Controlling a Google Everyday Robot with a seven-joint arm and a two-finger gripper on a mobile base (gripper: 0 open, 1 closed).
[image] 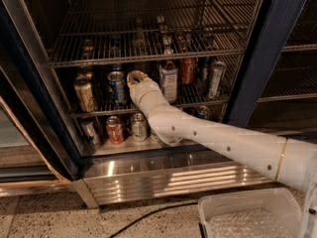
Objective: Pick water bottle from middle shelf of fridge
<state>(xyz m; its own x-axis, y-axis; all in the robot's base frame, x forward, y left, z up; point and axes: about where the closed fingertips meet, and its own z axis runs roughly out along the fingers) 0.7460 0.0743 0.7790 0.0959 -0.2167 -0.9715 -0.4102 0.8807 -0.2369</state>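
The gripper [136, 77] is inside the fridge [262, 58], just above the middle shelf [101, 111], in the gap between a blue can [117, 87] on its left and a dark-capped bottle with a white label [169, 81] on its right. Only its pale rounded end faces the camera, so although it is shut, I cannot tell whether it grips anything. The water bottle cannot be made out apart from the gripper; the spot on the rack right behind the gripper is hidden by it.

Behind the gripper, the white arm [223, 143] runs down and to the right, out through the open door and across the lower bay.

Further left on the same rack stands a tan can [84, 94]. Right of the labelled bottle come a red can [188, 71] and a tall silver can [216, 78]. Above them, the upper rack [148, 59] is empty; through its wires show a few small dark bottles, too dim to name.

On the fridge floor below stand a red can [115, 130] and a silver can [138, 127], close beside the arm's elbow. The ribbed steel base panel [163, 180] runs under the door opening. On the speckled ground in front lie a black cable [148, 214] and a clear plastic bin [237, 202].
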